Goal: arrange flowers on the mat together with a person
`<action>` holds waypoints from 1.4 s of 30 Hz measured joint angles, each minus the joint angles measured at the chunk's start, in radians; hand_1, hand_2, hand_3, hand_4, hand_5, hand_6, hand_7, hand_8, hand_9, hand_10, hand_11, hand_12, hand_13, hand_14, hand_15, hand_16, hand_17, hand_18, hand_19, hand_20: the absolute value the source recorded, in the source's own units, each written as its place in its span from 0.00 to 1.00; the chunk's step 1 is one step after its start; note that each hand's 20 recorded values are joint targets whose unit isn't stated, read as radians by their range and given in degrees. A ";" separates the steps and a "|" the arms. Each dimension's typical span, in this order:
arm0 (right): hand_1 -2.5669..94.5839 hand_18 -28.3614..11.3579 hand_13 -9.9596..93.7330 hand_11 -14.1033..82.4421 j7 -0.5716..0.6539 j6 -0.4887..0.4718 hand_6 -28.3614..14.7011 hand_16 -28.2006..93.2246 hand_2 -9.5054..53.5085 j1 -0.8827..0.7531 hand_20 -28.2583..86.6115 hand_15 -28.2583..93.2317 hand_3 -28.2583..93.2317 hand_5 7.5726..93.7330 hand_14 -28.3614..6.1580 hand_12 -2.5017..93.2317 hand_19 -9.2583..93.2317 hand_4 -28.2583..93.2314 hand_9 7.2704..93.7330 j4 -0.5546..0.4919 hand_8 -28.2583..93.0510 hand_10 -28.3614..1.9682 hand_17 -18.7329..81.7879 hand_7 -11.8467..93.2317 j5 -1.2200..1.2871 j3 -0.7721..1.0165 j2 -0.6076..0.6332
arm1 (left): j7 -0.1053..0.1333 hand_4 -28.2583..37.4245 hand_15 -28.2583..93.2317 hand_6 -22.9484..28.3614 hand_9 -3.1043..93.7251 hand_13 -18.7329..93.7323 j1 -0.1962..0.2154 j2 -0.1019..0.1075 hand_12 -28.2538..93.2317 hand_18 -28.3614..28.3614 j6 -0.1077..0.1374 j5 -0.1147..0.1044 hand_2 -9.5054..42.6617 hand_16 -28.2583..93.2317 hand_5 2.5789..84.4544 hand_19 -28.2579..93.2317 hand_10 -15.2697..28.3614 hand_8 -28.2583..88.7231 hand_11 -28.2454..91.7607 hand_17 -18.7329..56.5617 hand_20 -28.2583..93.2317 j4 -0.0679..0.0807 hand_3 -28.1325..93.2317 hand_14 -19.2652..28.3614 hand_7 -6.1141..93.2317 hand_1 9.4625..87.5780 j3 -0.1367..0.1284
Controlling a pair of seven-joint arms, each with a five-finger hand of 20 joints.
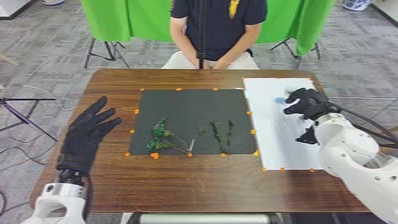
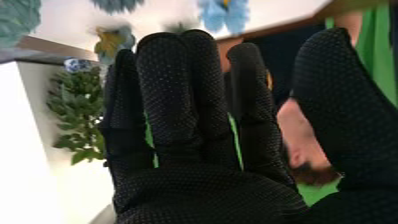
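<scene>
Right hand (image 1: 306, 104): partly closed, fingers curled, nothing gripped; poised over the far part of the white sheet (image 1: 277, 145), arm angled in past the table's right edge. Blue flower (image 1: 281, 100): on that sheet, just beside the fingers. Green stems (image 1: 159, 136): near the dark mat's (image 1: 182, 107) near left corner. Step, apparently: choosing a bloom. Next requirement: lower, pinch gently, carry left to the mat. Left hand (image 1: 82, 135): open, left of the mat.

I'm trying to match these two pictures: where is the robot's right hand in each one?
Head view: right hand at the right, over the white mat.
Right wrist view: right hand close up, fingers curled.
Shared landmark: green cloth, at the far edge in one, beyond the hand in the other.
</scene>
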 measured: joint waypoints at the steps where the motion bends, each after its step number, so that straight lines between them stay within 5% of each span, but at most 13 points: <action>1: 0.39 0.12 0.70 0.62 0.000 -0.005 0.74 0.35 0.00 0.009 0.43 0.78 0.87 0.53 0.49 0.22 0.84 0.03 0.62 0.008 0.11 0.45 0.44 0.36 -0.012 -0.015 0.000 | 0.000 0.00 0.58 0.51 0.36 0.38 -0.002 0.001 0.31 0.91 0.000 0.000 0.28 0.18 0.39 0.59 0.72 0.15 0.40 0.11 0.33 0.000 0.87 0.91 0.19 0.16 0.001; 16: 0.46 0.16 0.75 0.58 0.003 -0.034 0.77 0.36 0.00 0.021 0.45 0.75 0.84 0.59 0.58 0.23 0.82 0.00 0.67 0.070 0.09 0.56 0.44 0.40 -0.158 -0.089 -0.023 | -0.003 0.00 0.58 0.51 0.36 0.38 -0.028 0.001 0.31 0.92 -0.001 -0.001 0.28 0.18 0.39 0.59 0.72 0.15 0.41 0.11 0.33 0.003 0.87 0.91 0.19 0.17 0.002; 19: 0.48 0.17 0.76 0.54 0.003 -0.020 0.77 0.37 0.00 0.026 0.46 0.74 0.82 0.61 0.61 0.28 0.82 0.00 0.71 0.072 0.16 0.62 0.45 0.42 -0.203 -0.106 -0.023 | -0.005 0.00 0.58 0.52 0.36 0.38 -0.031 0.001 0.31 0.91 -0.002 0.000 0.28 0.18 0.38 0.59 0.72 0.15 0.41 0.11 0.33 0.004 0.87 0.91 0.19 0.17 0.002; 25: 0.60 0.21 0.85 0.38 0.009 0.069 0.78 0.41 0.00 0.041 0.48 0.70 0.74 0.81 0.70 0.42 0.83 0.00 0.89 0.078 0.22 0.78 0.49 0.40 -0.242 -0.170 -0.019 | -0.017 0.00 0.58 0.52 0.36 0.38 -0.036 -0.001 0.30 0.91 -0.003 0.001 0.28 0.18 0.38 0.59 0.72 0.15 0.41 0.11 0.33 0.005 0.87 0.92 0.19 0.17 0.002; 34: 0.63 0.29 0.90 0.42 0.006 0.147 0.77 0.42 0.00 0.013 0.49 0.70 0.73 0.88 0.73 0.42 0.85 0.00 0.96 0.069 0.24 0.81 0.53 0.35 -0.249 -0.169 -0.019 | -0.024 0.00 0.58 0.52 0.36 0.38 -0.034 -0.004 0.31 0.91 -0.005 0.003 0.28 0.18 0.38 0.59 0.72 0.15 0.41 0.11 0.33 0.004 0.87 0.91 0.19 0.17 0.000; 42: 0.64 0.30 0.90 0.43 -0.056 0.151 0.75 0.43 0.00 0.055 0.49 0.71 0.74 0.89 0.72 0.42 0.85 0.00 0.96 -0.062 0.25 0.81 0.54 0.34 -0.167 -0.236 -0.026 | -0.020 0.00 0.58 0.52 0.37 0.38 -0.025 -0.001 0.31 0.92 -0.004 0.005 0.28 0.18 0.38 0.59 0.73 0.15 0.41 0.11 0.33 -0.003 0.87 0.92 0.20 0.18 -0.008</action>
